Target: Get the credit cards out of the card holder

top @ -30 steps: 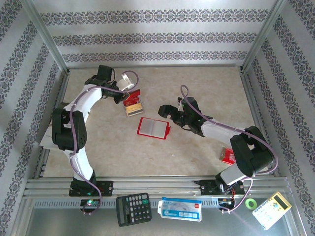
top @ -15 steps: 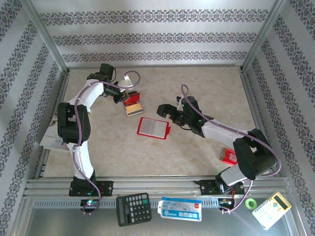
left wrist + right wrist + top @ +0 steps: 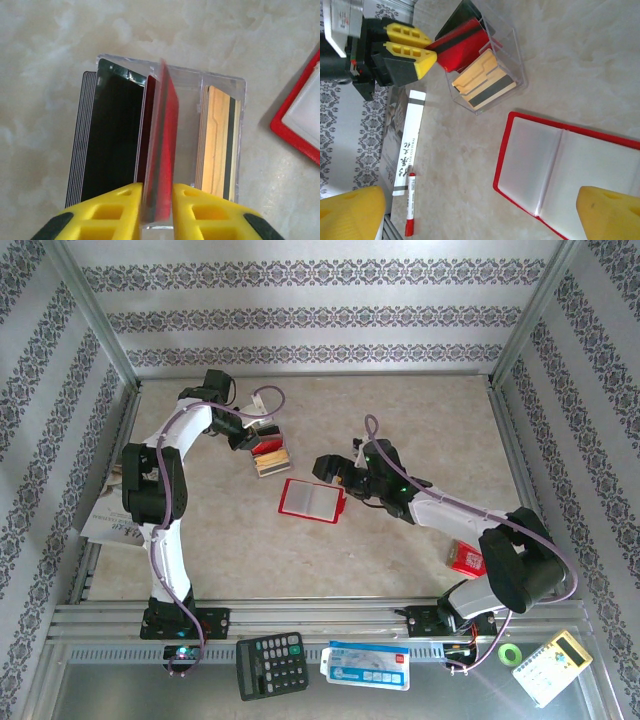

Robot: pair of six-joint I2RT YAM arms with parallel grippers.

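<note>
Patterned wallpaper is seen on three sides, and a pale marbled worktop (image 3: 420,430) is spread out between them. A little left of centre, the left claw (image 3: 157,195) is held above a clear tray (image 3: 220,82), and a red card (image 3: 164,145) is standing on edge between its yellow fingers (image 3: 110,205). The card is blurred, so it cannot be told whether it is gripped or merely flanked.

In the tray, black cards (image 3: 112,140) are stacked at one side and tan cards (image 3: 216,145) at the other, with a red stack (image 3: 470,55) set between them. Just beside the tray, the card holder (image 3: 312,500) is laid open and flat, pale pockets up. The right claw (image 3: 335,468) is poised by its far right corner, jaws spread wide and empty.

Along the near edge, a calculator (image 3: 270,665) and a blue-and-white packet (image 3: 366,665) are lined up. A red box (image 3: 465,557) is tucked in by the right arm.
</note>
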